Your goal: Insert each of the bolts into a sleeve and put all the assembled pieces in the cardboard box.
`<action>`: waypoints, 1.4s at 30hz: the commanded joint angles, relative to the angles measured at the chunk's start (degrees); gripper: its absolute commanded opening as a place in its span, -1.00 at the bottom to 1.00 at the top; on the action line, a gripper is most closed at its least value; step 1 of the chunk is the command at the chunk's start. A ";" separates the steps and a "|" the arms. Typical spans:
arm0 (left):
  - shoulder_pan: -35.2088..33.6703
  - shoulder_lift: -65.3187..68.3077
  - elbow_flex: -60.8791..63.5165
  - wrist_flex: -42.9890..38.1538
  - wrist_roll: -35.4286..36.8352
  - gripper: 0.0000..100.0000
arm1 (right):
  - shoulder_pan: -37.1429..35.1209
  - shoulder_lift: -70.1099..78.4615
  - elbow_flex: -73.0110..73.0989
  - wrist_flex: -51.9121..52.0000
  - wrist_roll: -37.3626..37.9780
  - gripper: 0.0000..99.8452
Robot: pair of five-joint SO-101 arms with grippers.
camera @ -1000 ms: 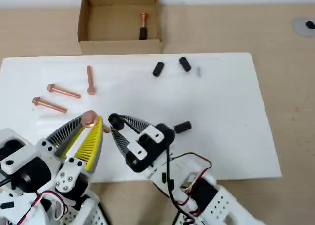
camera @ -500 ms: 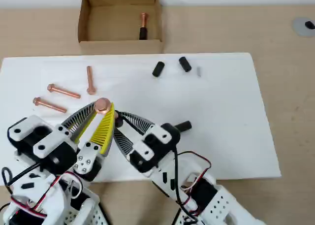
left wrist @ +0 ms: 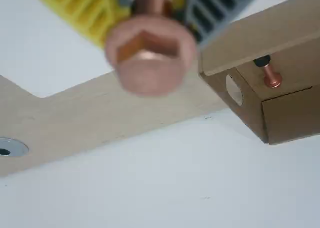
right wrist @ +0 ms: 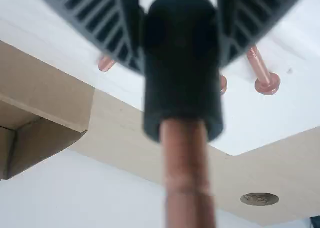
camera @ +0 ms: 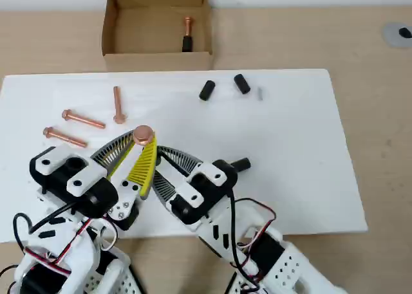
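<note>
Pale wood table (camera: 373,49) is carrying a white sheet (camera: 290,127) that is spreading across most of the high view. The cardboard box (camera: 109,30) is sitting at the upper left of centre, just beyond the sheet's far edge, and is already holding one assembled piece (camera: 187,33) against its right wall.

Both arms are rising from the lower edge and meeting at centre left. The left gripper (camera: 143,146), the one with a yellow finger, is clamping a copper bolt (left wrist: 150,53) whose head is facing its wrist camera. The right gripper (right wrist: 181,33) is squeezing a black sleeve (right wrist: 182,63), and the bolt's shaft appears to be entering the sleeve's open end; how deep it is sitting is not visible.

Three loose bolts (camera: 84,119) are lying at the left of the sheet. Two loose sleeves (camera: 206,90) are lying near its upper centre, and a third sleeve (camera: 239,165) is resting just beside the right arm.

By my judgement the insertion is under way, with three pairs waiting. If the two axes are sitting slightly off line, the shaft could bind at the mouth and twist the sleeve out of the ribbed fingers. Letting go before the bolt is seated would drop both parts, and the crossing fingers could clash
</note>
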 commanded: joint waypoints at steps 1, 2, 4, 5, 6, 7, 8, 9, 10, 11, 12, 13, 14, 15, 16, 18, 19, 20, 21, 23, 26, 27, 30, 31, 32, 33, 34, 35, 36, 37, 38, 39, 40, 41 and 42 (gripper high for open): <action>0.44 -0.31 -0.62 -0.44 -0.26 -0.98 | -0.57 -1.01 0.04 -1.58 -0.53 -0.98; 0.44 -0.22 -1.05 1.14 -0.26 -0.98 | -0.57 -1.01 0.04 -1.58 -0.53 -0.98; 0.70 -0.22 -1.76 3.78 -0.18 -0.98 | -0.57 -1.01 0.04 -1.58 -0.53 -0.98; 0.70 -0.22 -1.93 4.40 -0.18 -0.98 | -0.57 -1.01 0.04 -1.58 -0.53 -0.98; 0.44 -0.22 -2.11 4.66 -0.18 -0.98 | -0.57 -1.01 0.04 -1.58 -0.53 -0.98; 0.35 -0.22 -2.11 4.75 -0.18 -0.98 | -0.57 -1.01 0.04 -1.58 -0.53 -0.98; 0.26 -0.22 -2.20 4.75 -0.18 -0.98 | -0.57 -1.01 0.04 -1.58 -0.53 -0.98; 0.26 -0.22 -2.29 4.75 -0.18 -0.98 | -0.57 -1.01 0.04 -1.58 -0.53 -0.98; 0.26 -0.22 -2.29 5.01 -0.26 -0.98 | -0.57 -1.01 0.04 -1.58 -0.53 -0.98; 0.26 -0.22 -2.37 5.36 -0.26 -0.96 | -0.57 -1.01 0.04 -1.58 -0.35 -0.98; 0.26 -0.22 -2.37 5.54 -0.26 -0.92 | -0.57 -1.01 0.04 -1.58 -0.35 -0.98; -0.09 -0.22 -2.37 5.54 -0.18 -0.87 | -0.57 -1.01 0.04 -1.58 -0.35 -0.98; -1.23 -0.22 -2.37 5.45 0.00 -0.82 | -0.48 -1.01 0.04 -1.58 -0.35 -0.98; -2.64 -0.22 -2.37 5.19 0.97 -0.77 | -0.48 -1.01 0.04 -1.58 -0.35 -0.98; -4.31 -0.22 -2.37 5.19 2.73 -0.73 | -0.40 -1.01 0.04 -1.58 -0.35 -0.98; -7.91 -0.22 -2.37 5.19 5.98 -0.66 | 0.13 -1.01 0.04 -1.58 -0.35 -0.98; -9.05 -0.22 -2.37 5.45 6.95 -0.64 | 0.48 -1.01 0.04 -1.58 -0.35 -0.98; -10.11 -0.22 -2.29 5.45 7.30 -0.63 | 0.84 -1.01 0.04 -1.58 -0.35 -0.98; -10.81 -0.22 -2.20 5.45 7.38 -0.62 | 1.10 -1.01 0.04 -1.58 -0.35 -0.98; -11.60 -0.22 -2.11 5.45 7.38 -0.62 | 1.54 -1.01 0.04 -1.58 -0.35 -0.98; -12.04 -0.22 -2.29 5.54 7.30 -0.62 | 1.63 -1.01 0.04 -1.58 -0.26 -0.98; -12.13 -0.22 -2.29 5.54 7.30 -0.62 | 1.63 -1.01 0.04 -1.58 -0.26 -0.98; -12.13 -0.13 -2.29 5.54 7.30 -0.62 | 1.63 -1.01 0.04 -1.58 -0.26 -0.98; -12.13 -0.13 -2.29 5.54 7.38 -0.62 | 1.63 -1.01 0.04 -1.58 -0.26 -0.98; -12.13 -0.13 -2.29 5.54 7.38 -0.62 | 1.63 -1.01 0.04 -1.58 -0.26 -0.98; -12.13 -0.13 -2.29 5.54 7.38 -0.62 | 1.63 -1.01 0.04 -1.58 -0.18 -0.98; -11.96 -0.13 -2.29 5.80 7.38 -0.62 | 1.63 -1.01 0.04 -1.58 -0.18 -0.98; -11.87 -0.13 -2.46 6.59 7.30 -0.62 | 1.63 -1.01 0.04 -1.58 -0.18 -0.98; -11.78 -0.13 -2.90 7.91 7.30 -0.61 | 1.63 -1.01 0.04 -1.58 -0.18 -0.98; -11.60 -0.13 -3.43 9.58 7.38 -0.58 | 1.63 -1.01 0.04 -1.58 -0.18 -0.98; -10.99 -0.13 -4.04 11.34 7.38 -0.55 | 1.63 -1.01 0.04 -1.58 -0.18 -0.98; -10.37 -0.13 -4.66 13.19 7.30 -0.54 | 1.63 -1.01 0.04 -1.58 -0.18 -0.98; -9.85 -0.13 -5.36 15.03 7.21 -0.53 | 1.63 -1.01 0.04 -1.58 -0.18 -0.98; -9.32 -0.13 -6.15 16.53 7.21 -0.53 | 1.63 -1.01 0.04 -1.58 -0.18 -0.98; -8.70 -0.04 -6.77 17.67 7.21 -0.53 | 1.63 -1.01 0.04 -1.58 -0.18 -0.98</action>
